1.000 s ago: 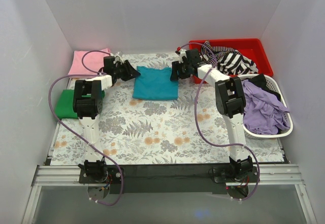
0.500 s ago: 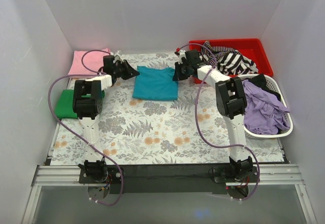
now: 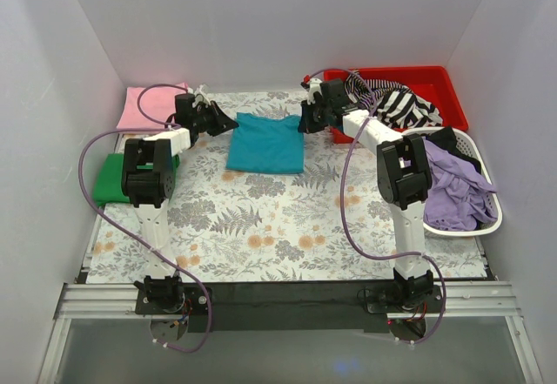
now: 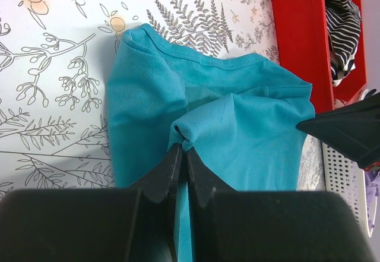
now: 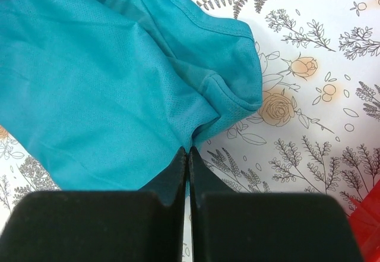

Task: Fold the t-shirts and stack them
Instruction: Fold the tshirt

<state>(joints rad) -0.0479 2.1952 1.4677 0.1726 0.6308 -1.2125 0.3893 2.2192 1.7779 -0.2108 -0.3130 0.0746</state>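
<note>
I have the teal t-shirt [image 3: 265, 143] lying on the flower-print table [image 3: 261, 236], toward 12 o'clock from the table's middle, collar edge to the far side. Both arms reach out to its far corners.

In the left wrist view, the left gripper [image 4: 183, 148] has its jaws pressed together, with a small ridge of the teal cloth pinched up between the tips. It holds the shirt's 9 o'clock side.

In the right wrist view, the right gripper [image 5: 189, 151] is likewise closed tight, nipping the teal cloth just below the sleeve hem. It holds the shirt's 3 o'clock side.

From above, the pink t-shirt [image 3: 152, 105] lies flat in the 10 o'clock corner, and the green t-shirt [image 3: 111, 178] sits folded at 9 o'clock, at the table's edge. At 2 o'clock a red bin [image 3: 435, 84] holds a striped garment [image 3: 392, 104]. At 3 o'clock a white basket [image 3: 489, 218] holds purple cloth [image 3: 452, 188].
</note>
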